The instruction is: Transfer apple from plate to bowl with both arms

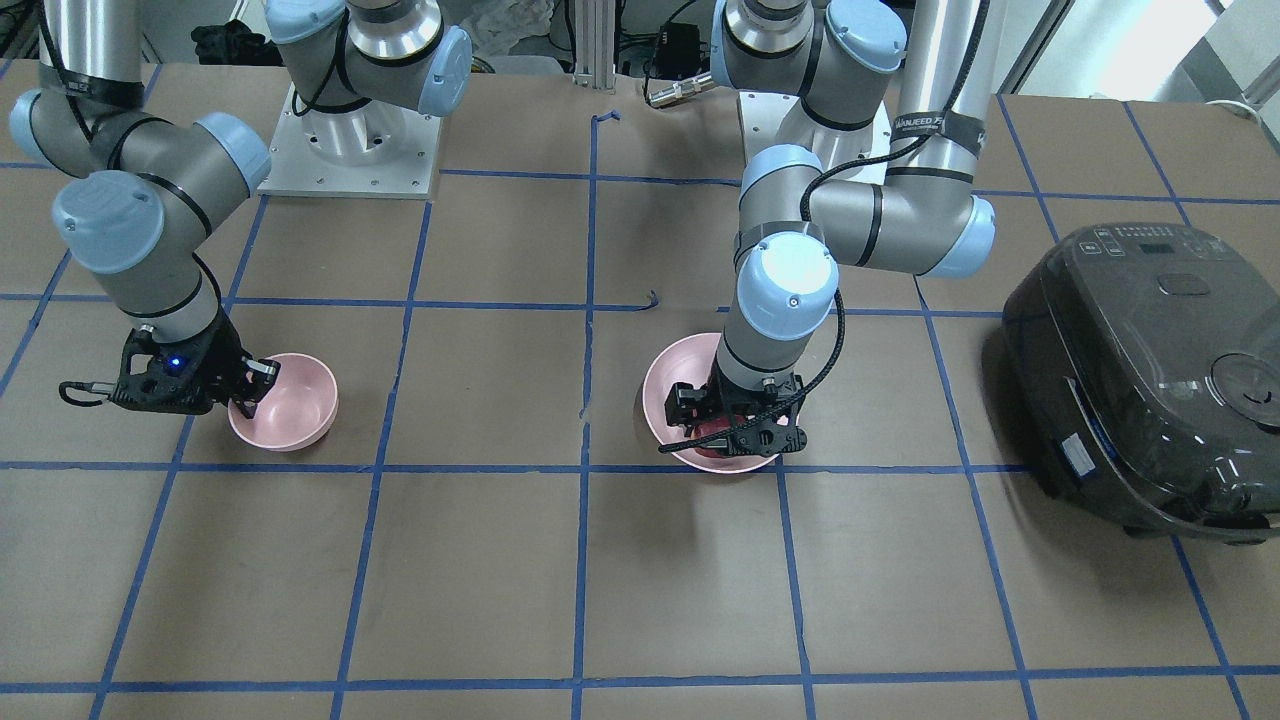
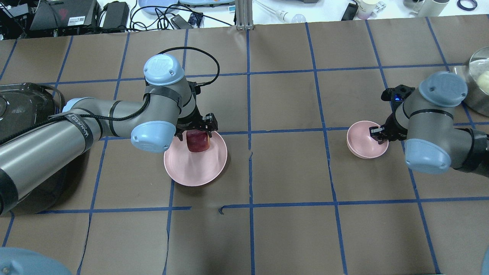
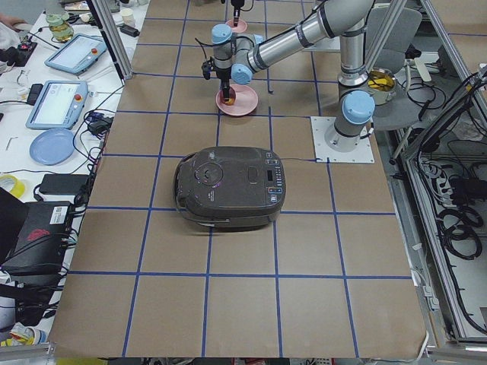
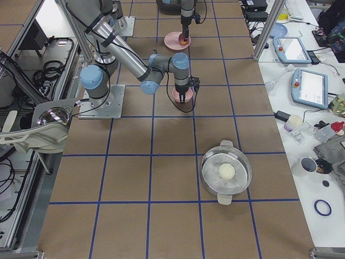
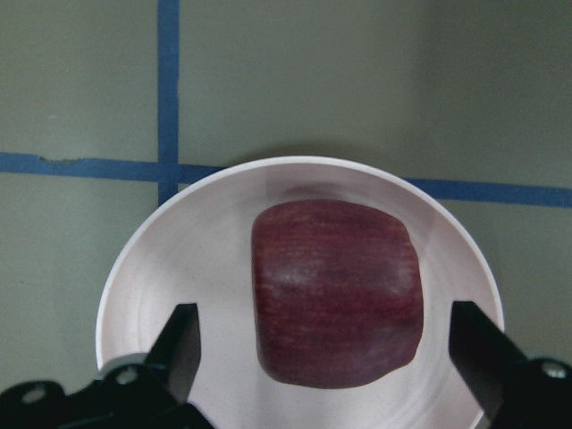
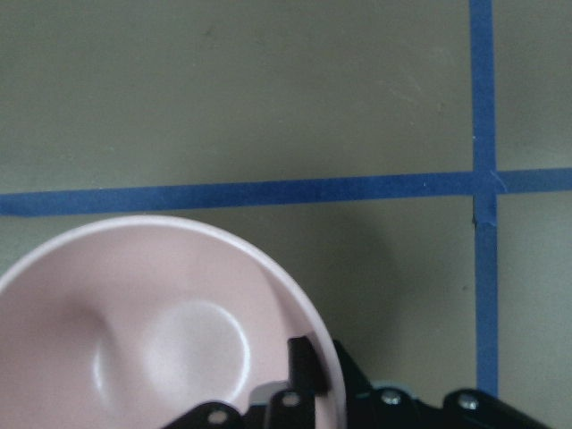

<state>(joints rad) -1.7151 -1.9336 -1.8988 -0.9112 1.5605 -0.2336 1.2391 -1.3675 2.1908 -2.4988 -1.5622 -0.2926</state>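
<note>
The dark red apple (image 2: 198, 141) lies on the far part of the wide pink plate (image 2: 191, 172), left of the table's middle. My left gripper (image 2: 195, 133) is down over it, open. In the left wrist view its two black fingers (image 5: 183, 349) stand on either side of the apple (image 5: 335, 290) with gaps, over the plate (image 5: 170, 259). The small pink bowl (image 2: 363, 147) stands upright on the table at the right. My right gripper (image 2: 379, 135) is shut on its rim. In the right wrist view one finger (image 6: 304, 362) is inside the bowl (image 6: 134, 313).
A black rice cooker (image 2: 19, 110) stands behind my left arm at the table's left end. A steel pot (image 2: 479, 80) with a pale round thing inside stands at the far right. Blue tape lines mark the brown table.
</note>
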